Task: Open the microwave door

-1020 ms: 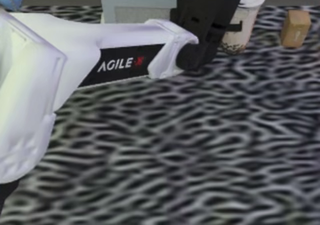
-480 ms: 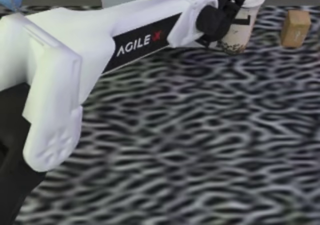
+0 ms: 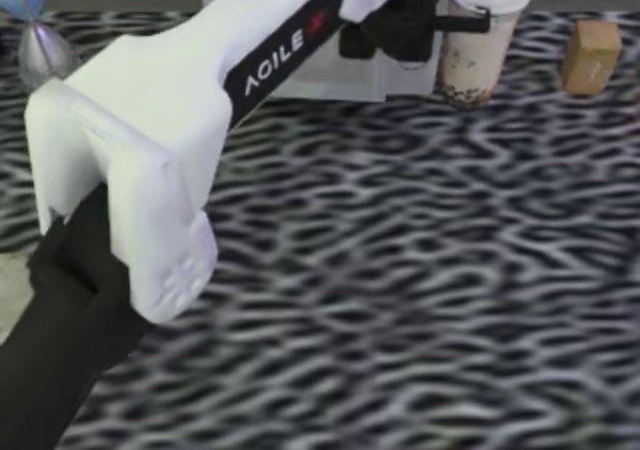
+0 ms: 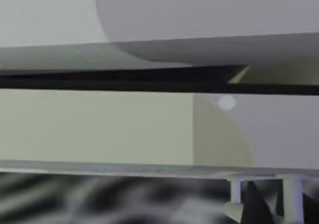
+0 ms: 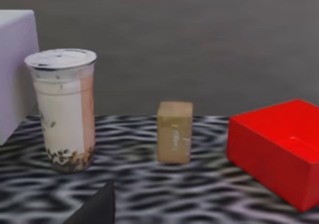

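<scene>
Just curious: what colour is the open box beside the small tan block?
Bright red, clearest in the right wrist view.

One microwave [image 3: 330, 75] stands at the far edge of the counter [image 3: 400, 270], and one lidded cup [image 3: 478, 40] of milky drink with dark pearls stands just beside it. There is one tan block [image 3: 590, 57], one red box [image 5: 279, 149] and one hourglass-like object [image 3: 35, 30] at the far left. One white arm [image 3: 200, 100] shows from above.
</scene>
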Action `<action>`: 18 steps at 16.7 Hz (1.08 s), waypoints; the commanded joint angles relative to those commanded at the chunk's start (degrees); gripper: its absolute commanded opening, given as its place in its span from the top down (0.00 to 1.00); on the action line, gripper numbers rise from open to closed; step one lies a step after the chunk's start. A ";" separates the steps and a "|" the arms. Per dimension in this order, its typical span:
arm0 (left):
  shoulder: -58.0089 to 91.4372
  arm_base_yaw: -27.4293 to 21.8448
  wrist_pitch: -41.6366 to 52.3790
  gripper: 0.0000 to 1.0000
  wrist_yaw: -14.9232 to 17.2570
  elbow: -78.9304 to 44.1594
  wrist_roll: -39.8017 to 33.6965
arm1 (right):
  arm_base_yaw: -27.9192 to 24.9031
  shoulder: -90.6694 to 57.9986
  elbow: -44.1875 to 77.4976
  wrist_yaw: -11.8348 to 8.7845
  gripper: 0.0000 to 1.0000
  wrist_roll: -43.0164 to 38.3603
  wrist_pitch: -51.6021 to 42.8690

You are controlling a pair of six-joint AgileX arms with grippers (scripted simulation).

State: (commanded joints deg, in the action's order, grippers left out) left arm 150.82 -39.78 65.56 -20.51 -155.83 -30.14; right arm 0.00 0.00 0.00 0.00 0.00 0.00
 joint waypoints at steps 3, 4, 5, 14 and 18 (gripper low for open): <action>2.53 0.81 8.25 1.00 2.71 -7.79 -1.27 | 0.00 0.00 0.00 0.00 0.00 0.00 0.00; 3.02 0.99 9.81 1.00 3.29 -9.32 -1.53 | 0.00 0.00 0.00 0.00 0.00 0.00 0.00; 3.30 1.10 10.70 1.00 3.63 -10.19 -1.68 | 0.00 0.00 0.00 0.00 0.00 0.00 0.00; 3.39 1.14 10.99 1.00 3.75 -10.48 -1.73 | 0.00 0.00 0.00 0.00 0.00 0.00 0.00; 3.39 1.14 10.99 1.00 3.75 -10.48 -1.73 | 0.00 0.00 0.00 0.00 0.00 0.00 0.00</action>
State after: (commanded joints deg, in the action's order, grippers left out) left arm 154.21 -38.65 76.55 -16.76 -166.30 -31.87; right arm 0.00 0.00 0.00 0.00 0.00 0.00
